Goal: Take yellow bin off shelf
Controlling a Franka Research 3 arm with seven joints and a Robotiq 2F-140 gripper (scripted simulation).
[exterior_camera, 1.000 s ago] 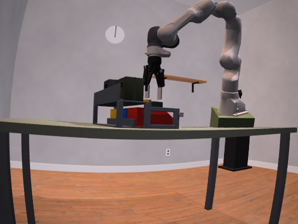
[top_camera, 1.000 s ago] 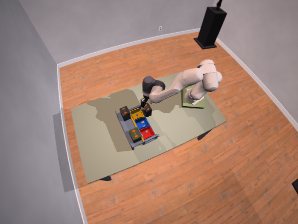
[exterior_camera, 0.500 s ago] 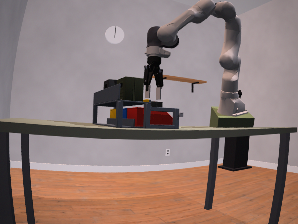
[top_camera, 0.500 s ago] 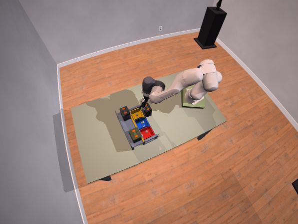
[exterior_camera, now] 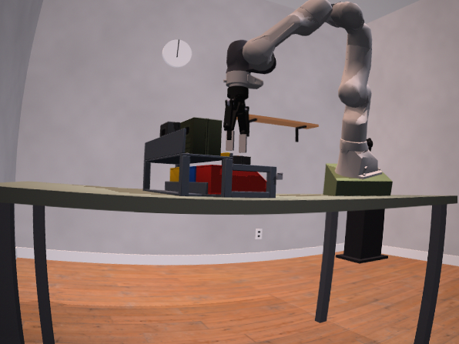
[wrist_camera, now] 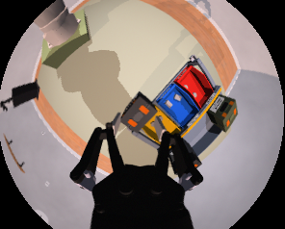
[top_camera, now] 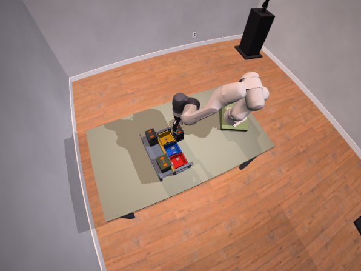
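Note:
The yellow open bin (top_camera: 168, 139) sits on the lower level of a grey shelf (top_camera: 166, 155) on the table, at the end nearest the arm, next to a blue bin (top_camera: 170, 149) and a red bin (top_camera: 178, 160). In the side view only a corner of the yellow bin (exterior_camera: 175, 173) shows behind the frame. In the wrist view the yellow bin (wrist_camera: 157, 127) lies just ahead of the fingers. My gripper (exterior_camera: 236, 145) hangs pointing down, just above the shelf's top rail near the yellow bin's end. Its fingers are partly spread and empty; the gripper also shows in the wrist view (wrist_camera: 141, 158).
Dark boxes stand on the shelf's upper level: one (top_camera: 151, 136) behind the yellow bin and a green one (top_camera: 163, 163) behind the red bin. Another stands lower, right under my gripper, in front of the yellow bin. The arm's base block (top_camera: 234, 120) stands on the table's right part.

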